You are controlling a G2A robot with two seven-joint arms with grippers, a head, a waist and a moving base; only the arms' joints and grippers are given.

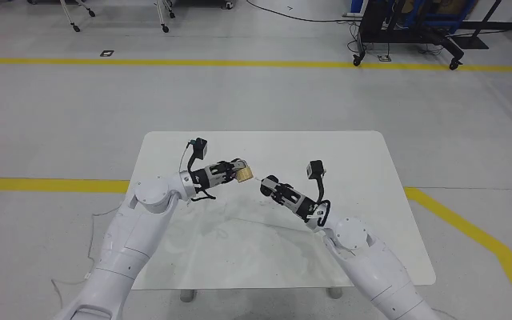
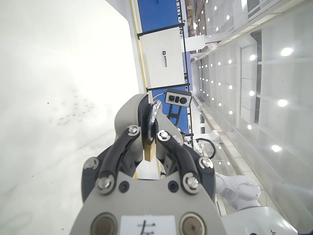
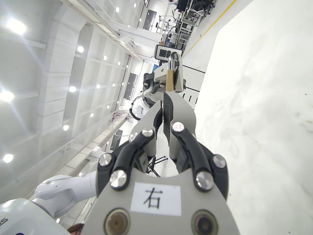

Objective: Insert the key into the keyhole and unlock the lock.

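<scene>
left tool (image 2: 152,121): clamped on the lock, pads on its shackle. The shackle shows between the fingers.
lock (image 1: 243,172): just left of frame centre in the top view. Held in the air over the worktop (image 1: 352,160), brass body pointing toward the other arm.
right tool (image 1: 267,183): just right of frame centre, aimed at the lock. Fingers pressed together.
key: judged to be pinched between the right tool's pads. The blade is too small to make out, so its angle is unknown.
gap: the right tool's tip sits just beside the lock's lower end. Cannot tell whether they touch.
stage (judgement): lining up for insertion. Nothing shows the key seated, and the shackle looks closed.
risk, misalignment: if the blade is off the slot or rolled, it would glance off the brass face instead of entering.
risk, lock shift: a push from the key could slide or swivel the lock in the left pads, since nothing backs it.
risk, key slip: a thin key in flat pads may twist when turned, so the tool rotates and the key does not.
risk, drop: either part, once loose, falls to the worktop.
</scene>
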